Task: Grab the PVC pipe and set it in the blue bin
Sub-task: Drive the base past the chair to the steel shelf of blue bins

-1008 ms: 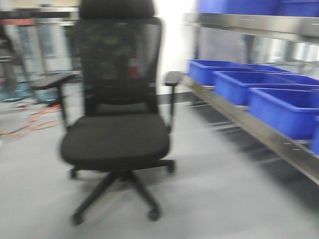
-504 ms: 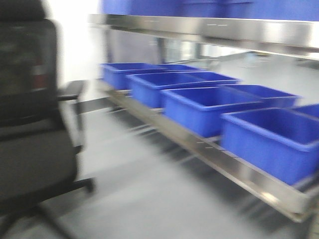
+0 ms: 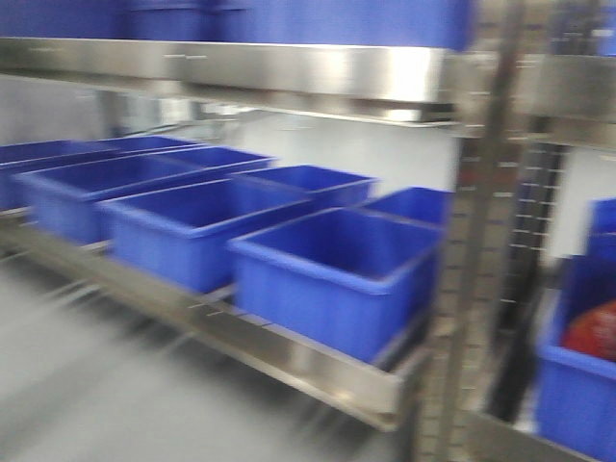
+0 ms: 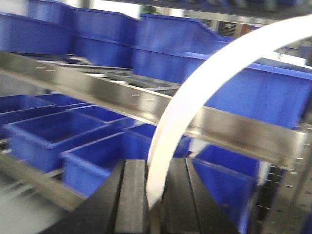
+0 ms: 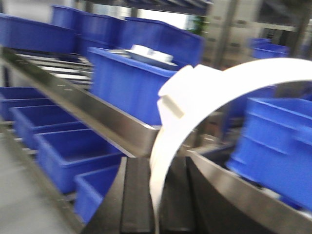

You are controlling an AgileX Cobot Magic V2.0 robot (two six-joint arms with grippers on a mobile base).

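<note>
In the left wrist view a white arched PVC pipe curves up and to the right from my left gripper, which is shut on its lower end. In the right wrist view a second white arched piece, with a stepped tab near its top, is pinched in my right gripper. A row of open blue bins sits on the low steel shelf and also shows from the left wrist and the right wrist. Neither gripper shows in the front view.
Everything is motion-blurred. A steel shelf rail runs diagonally under the bins, with an upper shelf of more blue bins above. A perforated steel upright stands at the right. Beyond it a bin holds something red.
The front view has swung right, from a black office chair to the shelf of blue bins. The chair has left the frame and the bins now fill it.
</note>
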